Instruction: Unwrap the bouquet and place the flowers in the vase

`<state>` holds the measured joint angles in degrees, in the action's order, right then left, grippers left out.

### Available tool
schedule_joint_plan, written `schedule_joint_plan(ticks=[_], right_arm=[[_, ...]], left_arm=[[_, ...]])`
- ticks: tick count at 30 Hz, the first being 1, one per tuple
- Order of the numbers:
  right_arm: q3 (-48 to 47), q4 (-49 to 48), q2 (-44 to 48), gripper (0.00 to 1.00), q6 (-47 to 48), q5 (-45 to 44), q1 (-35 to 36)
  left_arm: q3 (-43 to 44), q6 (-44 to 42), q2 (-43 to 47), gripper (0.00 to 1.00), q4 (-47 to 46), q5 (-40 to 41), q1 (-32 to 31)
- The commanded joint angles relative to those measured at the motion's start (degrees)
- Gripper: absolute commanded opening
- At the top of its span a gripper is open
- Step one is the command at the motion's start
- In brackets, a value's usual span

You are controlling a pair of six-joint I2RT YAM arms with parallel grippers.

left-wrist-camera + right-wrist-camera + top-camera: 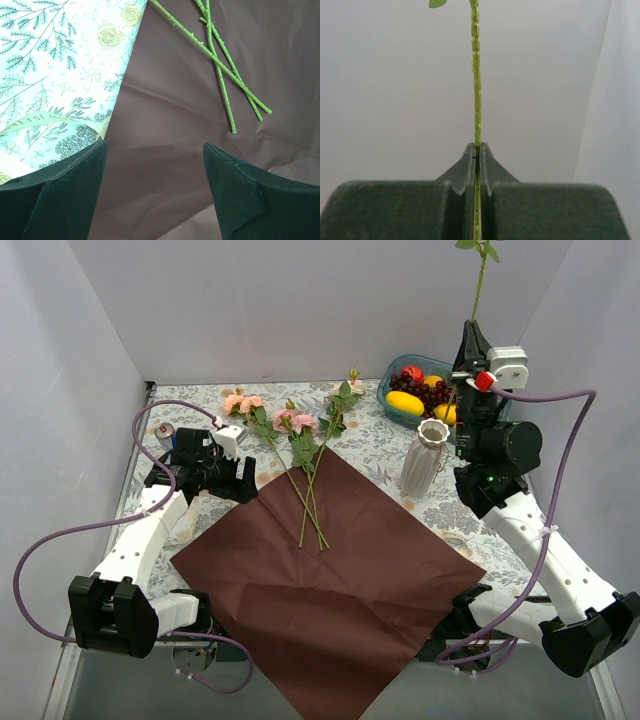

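- Seen from above, a counter point(380, 455) covered in a pale floral cloth, with two robot arms reaching in from 6 o'clock.
- A sheet of dark red paper point(340, 580) lies unfolded and flat in the middle. It is turned like a diamond, with one corner pointing to 12 o'clock.
- Three loose flowers point(297, 445) lie across that 12 o'clock corner. Their pink and cream blooms rest on the cloth toward 11 and 12 o'clock. Their thin green stems cross on the paper, cut ends pointing toward 6 o'clock.
- The vase point(425, 458), white and ribbed with a wavy rim, stands upright just off the paper's edge at 2 o'clock. The lower part of a stem shows just above its rim.
- Beyond the vase, at 1 o'clock, is a teal fruit bowl point(392, 390) holding red, yellow and dark fruit.
- The right hand point(471, 330) is raised above the bowl and vase, pointing up. Its wrist camera shows both fingers pressed together on a single flower stem point(477, 90), which stands straight up with a leaf point(437, 2) near the top. The bloom is out of view.
- The left hand point(246, 483) sits low at 9 o'clock, beside the paper's left edge. Its fingers point(60, 200) are spread wide with nothing between them.
- The left wrist camera looks down on the paper's edge and the three stem ends. A cream ribbon point(45, 120) lies on the cloth at about 8 o'clock in that view, running behind the left finger.
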<state>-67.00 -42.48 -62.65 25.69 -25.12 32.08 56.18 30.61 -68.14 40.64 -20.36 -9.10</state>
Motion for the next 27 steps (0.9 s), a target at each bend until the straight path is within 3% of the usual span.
schedule_joint_plan(ticks=[1,27], right_arm=[[2.5,-7.4,1.8,0.01,-0.8,2.2,-2.4],[16.2,-20.9,-2.7,0.01,-13.6,6.5,-10.5]], left_arm=[[2.3,-1.3,2.0,0.77,0.9,-1.3,0.2],[5.9,-2.6,-1.3,0.77,2.8,-2.3,0.2]])
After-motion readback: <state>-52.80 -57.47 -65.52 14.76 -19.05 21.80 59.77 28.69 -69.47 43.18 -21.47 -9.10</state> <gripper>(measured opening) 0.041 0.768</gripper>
